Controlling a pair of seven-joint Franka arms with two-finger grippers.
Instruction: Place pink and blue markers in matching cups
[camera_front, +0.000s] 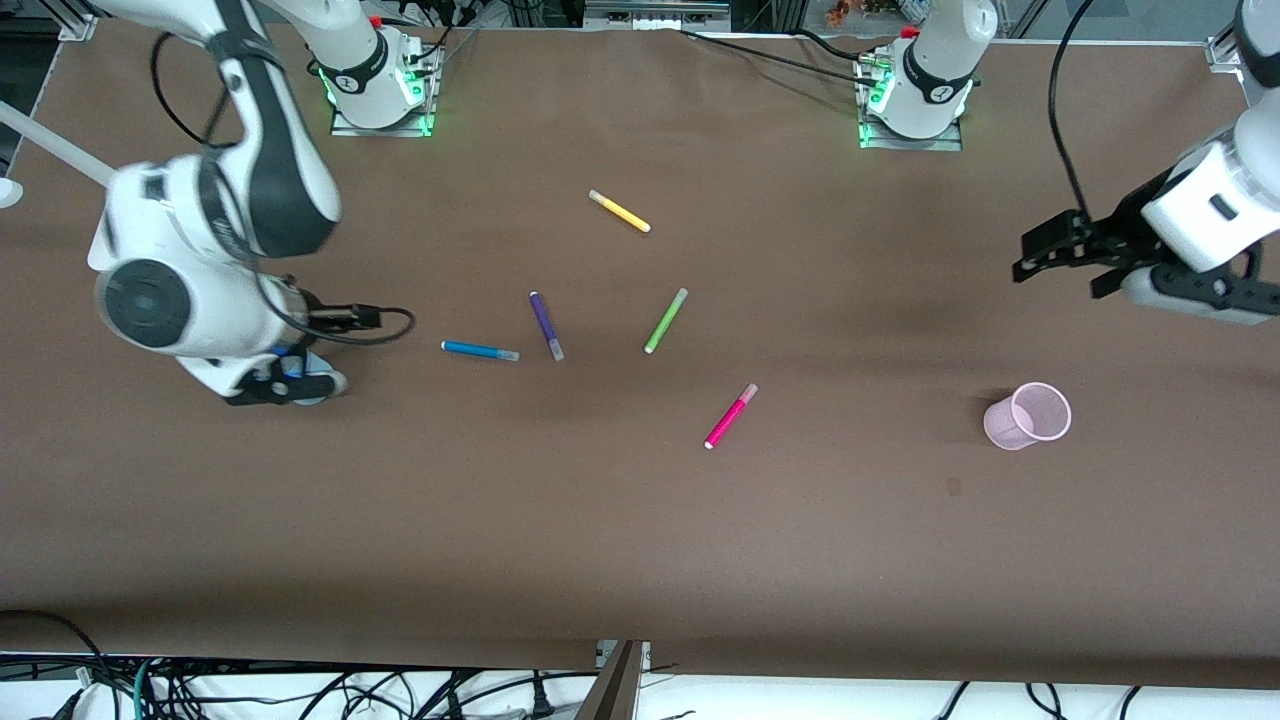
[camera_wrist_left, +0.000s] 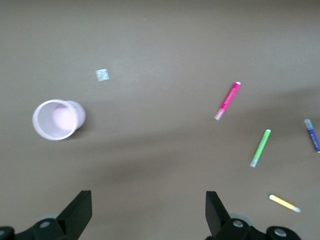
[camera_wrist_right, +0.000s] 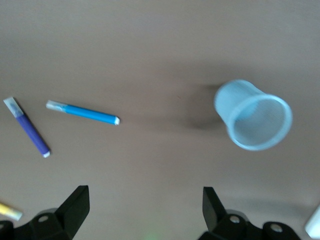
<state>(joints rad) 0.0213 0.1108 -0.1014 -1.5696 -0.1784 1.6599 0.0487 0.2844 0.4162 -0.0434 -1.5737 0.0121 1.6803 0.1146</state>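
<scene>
The pink marker (camera_front: 731, 416) lies mid-table, and it also shows in the left wrist view (camera_wrist_left: 227, 101). The pale pink cup (camera_front: 1030, 415) stands toward the left arm's end (camera_wrist_left: 56, 119). The blue marker (camera_front: 480, 350) lies toward the right arm's end (camera_wrist_right: 82, 112). The pale blue cup (camera_wrist_right: 255, 116) shows in the right wrist view; in the front view the right arm's hand mostly hides it. My left gripper (camera_front: 1060, 278) is open and empty in the air (camera_wrist_left: 148, 210). My right gripper (camera_front: 265, 388) is open and empty above the table (camera_wrist_right: 145, 210) between the blue marker and the blue cup.
A dark purple marker (camera_front: 546, 326) lies beside the blue marker's cap. A lime green marker (camera_front: 665, 320) lies farther from the front camera than the pink one. A yellow marker (camera_front: 620, 211) lies nearer the bases. A small patch (camera_front: 953, 487) marks the table near the pink cup.
</scene>
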